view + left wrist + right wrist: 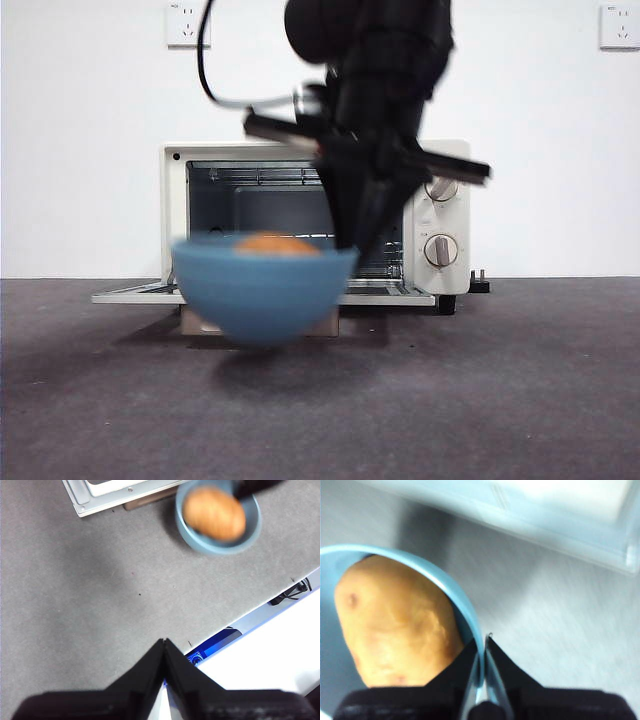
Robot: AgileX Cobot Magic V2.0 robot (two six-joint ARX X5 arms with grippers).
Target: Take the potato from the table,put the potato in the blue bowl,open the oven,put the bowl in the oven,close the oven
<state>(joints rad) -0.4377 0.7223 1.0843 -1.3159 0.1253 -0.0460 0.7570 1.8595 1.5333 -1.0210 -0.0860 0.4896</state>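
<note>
With my right gripper (pixel 482 645) pinching the rim of the deep matte blue bowl (pixel 262 290) that carries the orange-brown potato (pixel 275 243), I see the open cream-white toaster oven (pixel 315 215) directly behind it, while my left gripper (pixel 164 645) waits closed, well apart.

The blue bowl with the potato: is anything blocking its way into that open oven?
Nothing visible does. The right gripper holds the deep blue bowl by its rim, before the cream-white oven, whose door is down.

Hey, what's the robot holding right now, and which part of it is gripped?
The right gripper pinches the deep matte blue bowl by its rim, potato inside. The left gripper holds nothing.
</note>
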